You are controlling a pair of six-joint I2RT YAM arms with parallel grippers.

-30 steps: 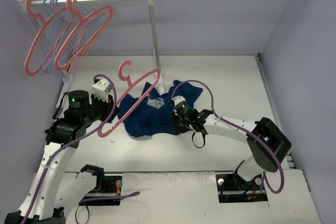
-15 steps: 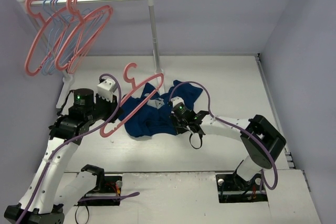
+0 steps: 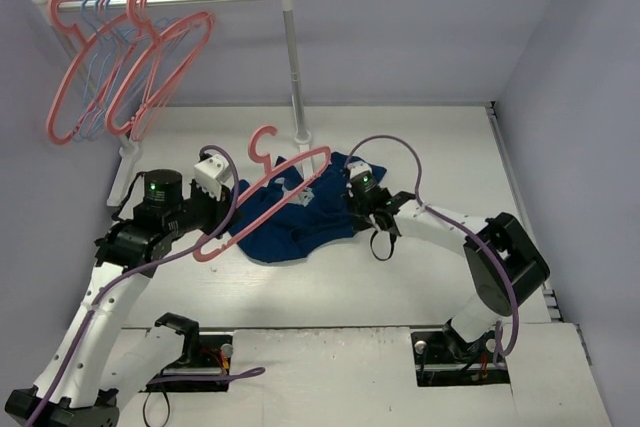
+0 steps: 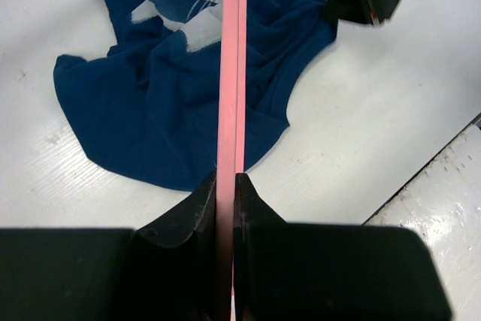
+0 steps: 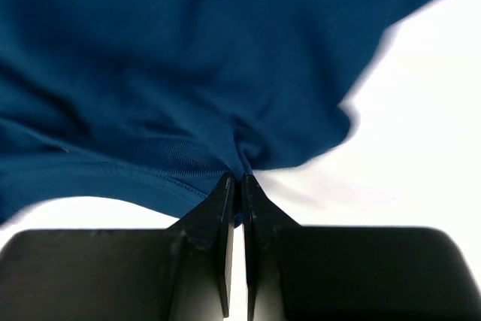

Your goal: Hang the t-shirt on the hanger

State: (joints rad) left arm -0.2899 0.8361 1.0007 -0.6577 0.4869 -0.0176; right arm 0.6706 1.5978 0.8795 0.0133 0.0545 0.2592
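Observation:
The dark navy t-shirt (image 3: 295, 219) lies crumpled on the white table, with its white print showing in the left wrist view (image 4: 169, 16). My left gripper (image 3: 224, 211) is shut on the upper sloping arm of a salmon-pink hanger (image 3: 285, 177) and holds it slanted above the shirt. In the left wrist view the hanger (image 4: 229, 73) runs straight out from the left gripper (image 4: 225, 182) over the shirt (image 4: 143, 103). My right gripper (image 3: 353, 203) is shut on a fold at the shirt's right edge (image 5: 188, 50), pinched at the right gripper's tips (image 5: 238, 180).
A white clothes rack with an upright pole (image 3: 296, 67) stands just behind the shirt. Several more pink hangers (image 3: 150, 67) and thin light-blue ones (image 3: 96, 97) hang at its left end. Purple walls close the left, back and right.
My left gripper has carried the hanger slightly to the right, and it still lies over the shirt. My right gripper has moved back and right, pulling the shirt's edge with it.

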